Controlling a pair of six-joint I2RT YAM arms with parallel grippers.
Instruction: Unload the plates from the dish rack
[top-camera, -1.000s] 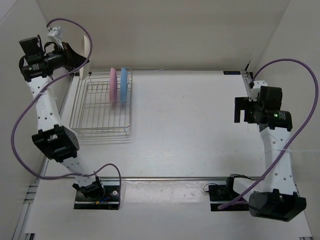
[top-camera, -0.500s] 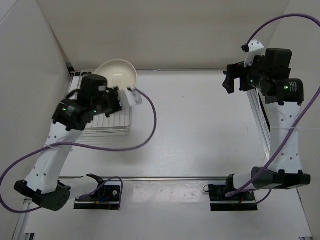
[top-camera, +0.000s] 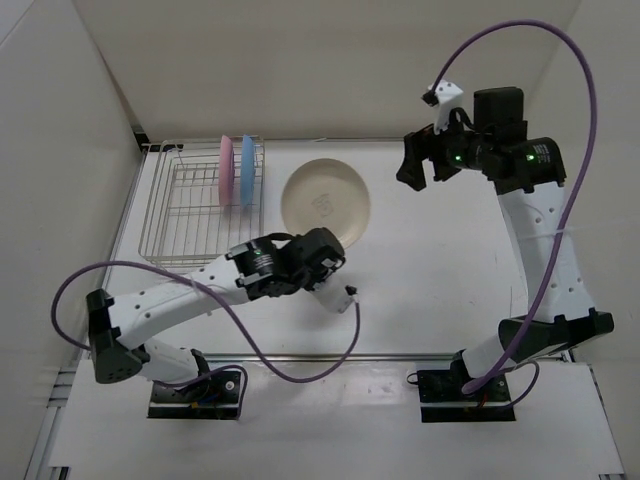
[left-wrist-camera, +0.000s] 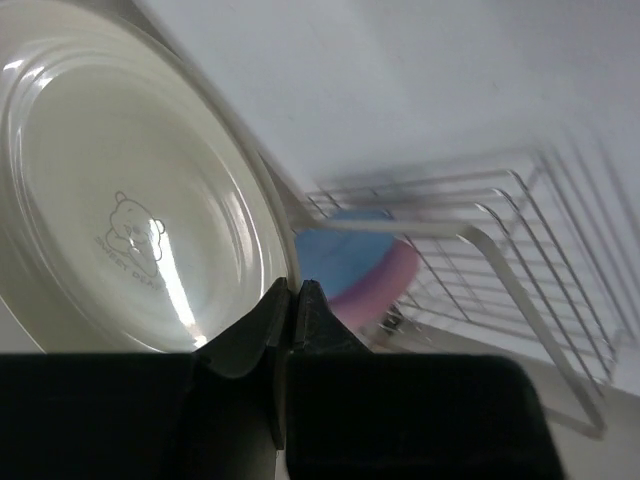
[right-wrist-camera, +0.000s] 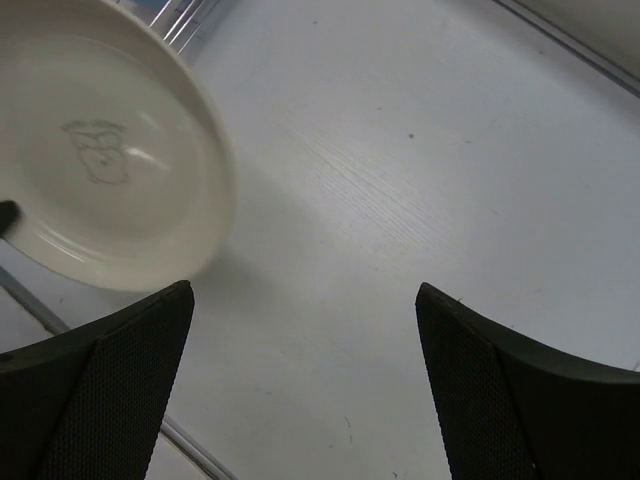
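My left gripper (top-camera: 328, 241) is shut on the near rim of the cream plate (top-camera: 326, 198), which it holds face up, well above the table just right of the dish rack (top-camera: 180, 215). In the left wrist view the fingers (left-wrist-camera: 310, 300) pinch the cream plate's (left-wrist-camera: 110, 220) edge. The pink plate (top-camera: 226, 172) and the light blue plate (top-camera: 247, 170) stand upright side by side at the rack's back right; both show blurred in the left wrist view, blue (left-wrist-camera: 340, 250) and pink (left-wrist-camera: 390, 275). My right gripper (top-camera: 413, 168) is open and empty, up in the air right of the cream plate (right-wrist-camera: 100, 180).
The white enclosure walls stand close behind the rack and along the left side. A purple cable (top-camera: 300, 370) loops over the table near the left arm. A metal rail (top-camera: 400, 356) runs along the near edge.
My left arm has carried the cream plate from above the rack to its right and lower. My right arm has swung left toward the back middle.
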